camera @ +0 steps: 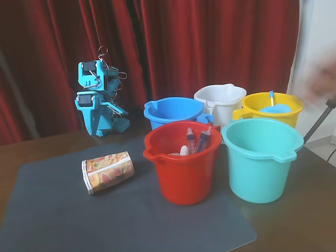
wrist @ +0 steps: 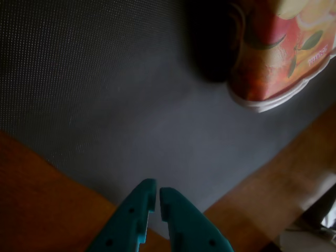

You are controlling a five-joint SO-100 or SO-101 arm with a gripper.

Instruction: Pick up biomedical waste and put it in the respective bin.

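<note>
The biomedical waste, a fruit-printed paper cup [camera: 107,171], lies on its side on the left part of a grey mat [camera: 131,220]. In the wrist view the cup [wrist: 278,47] fills the top right corner with its white rim toward the camera. The respective bin, the teal bucket [camera: 260,173], stands upright at the right, and what shows of its inside is empty. My turquoise arm sits folded at the back left, and its gripper [camera: 118,125] is well behind the cup. In the wrist view the gripper [wrist: 157,193] is shut and empty, low over the mat's edge.
A red bucket [camera: 184,178] holding purple-filled syringes [camera: 195,140] stands between the cup and the teal bucket. Blue [camera: 173,111], white [camera: 220,102] and yellow [camera: 273,107] buckets stand behind. A pale blur [camera: 321,86] shows at the right edge. Brown table [wrist: 47,199] surrounds the mat.
</note>
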